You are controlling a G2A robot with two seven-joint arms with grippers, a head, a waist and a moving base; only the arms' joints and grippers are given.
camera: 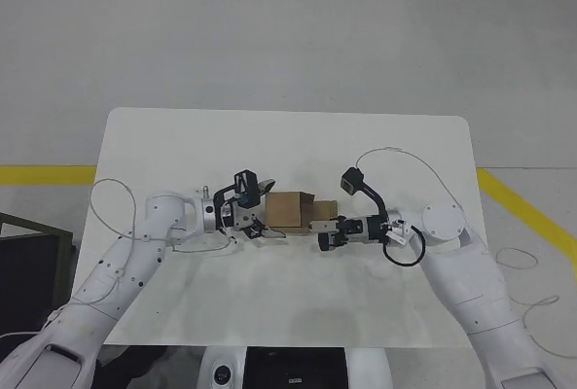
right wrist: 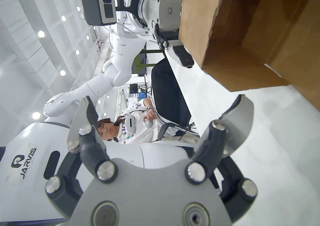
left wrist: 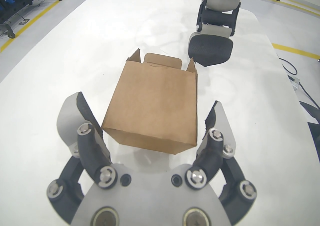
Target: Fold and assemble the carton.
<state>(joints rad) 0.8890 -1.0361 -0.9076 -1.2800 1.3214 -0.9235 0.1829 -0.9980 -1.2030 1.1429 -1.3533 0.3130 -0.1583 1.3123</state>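
Brown carton (left wrist: 156,97) lies on its side mid-worktop (left wrist: 62,62). It's hollow, far end unclosed w/ flaps (left wrist: 192,67) sticking out loose. L end effector (left wrist: 147,99) straddles the carton's near end, fingers spread wide, one each side, gripping nothing. R end effector (right wrist: 163,98) sits just off the carton's flap end, also spread & empty, facing into the open mouth.

Risks, imo: nothing pins the carton, so any push on a flap from the R side likely slides or skews it toward L instead of folding the crease. If L clamps hard, the thin walls prob buckle, since the box is hollow. Side flaps prob need to go in before the tuck flap (left wrist: 162,60); wrong order = tab jams or bends. The smooth-looking worktop won't help w/ grip.
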